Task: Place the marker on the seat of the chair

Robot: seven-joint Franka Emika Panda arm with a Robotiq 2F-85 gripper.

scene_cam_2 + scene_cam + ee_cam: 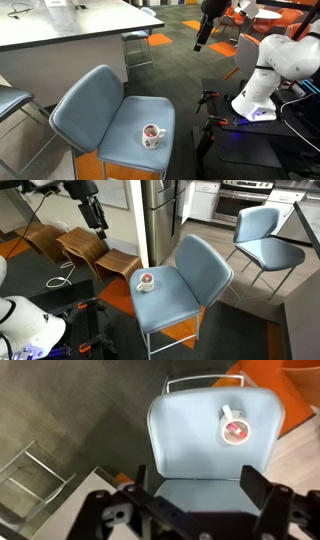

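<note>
The light blue-grey chair shows in both exterior views (168,302) (122,128) and in the wrist view (190,430), seen from above. A small white cup (147,281) (152,134) (236,428) stands on its seat. Something red-pink shows in the cup's mouth; I cannot tell whether it is the marker. No separate marker stick shows anywhere. My gripper (97,222) (203,38) (197,485) hangs high above the floor, away from the chair. It is open and holds nothing.
A similar blue chair (262,235) stands further back. Bent plywood chairs (85,245) sit below my gripper. A steel fridge (160,210) stands behind the chair. A grey table (60,30) and the white robot base (265,90) flank it.
</note>
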